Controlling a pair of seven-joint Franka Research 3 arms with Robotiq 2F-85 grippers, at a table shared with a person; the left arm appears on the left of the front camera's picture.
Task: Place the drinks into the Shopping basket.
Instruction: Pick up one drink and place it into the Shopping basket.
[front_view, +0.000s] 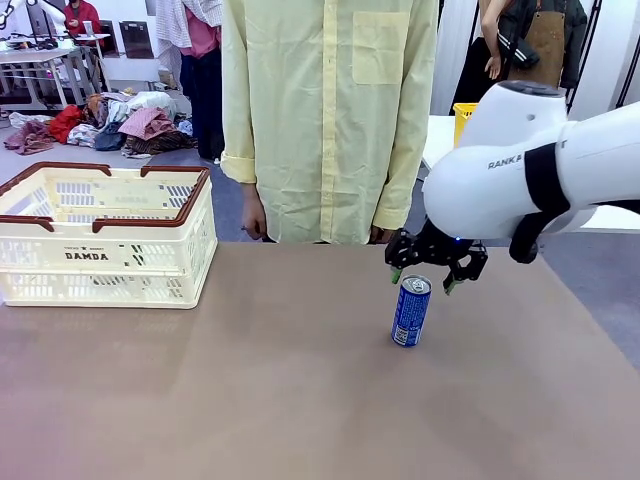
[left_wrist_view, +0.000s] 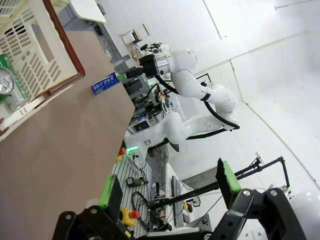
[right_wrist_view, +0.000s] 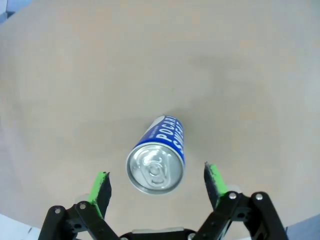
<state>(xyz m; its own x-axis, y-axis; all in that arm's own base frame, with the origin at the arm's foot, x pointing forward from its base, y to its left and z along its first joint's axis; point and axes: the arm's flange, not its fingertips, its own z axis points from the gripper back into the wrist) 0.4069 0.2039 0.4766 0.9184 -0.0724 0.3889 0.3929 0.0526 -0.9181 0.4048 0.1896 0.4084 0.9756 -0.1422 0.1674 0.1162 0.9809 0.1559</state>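
Left wrist view: green can (left_wrist_view: 6, 82), seemingly in basket (left_wrist_view: 60, 45).

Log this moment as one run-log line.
right hand: open above upright blue metal drink can | left hand: open, empty | green metal can: in cream slotted basket

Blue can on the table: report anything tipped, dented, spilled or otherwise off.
Nothing stands out. The blue can stands upright on the table, top sealed, no dent or spill visible. The right end effector hangs open just above it, jaws either side of the top, not touching.
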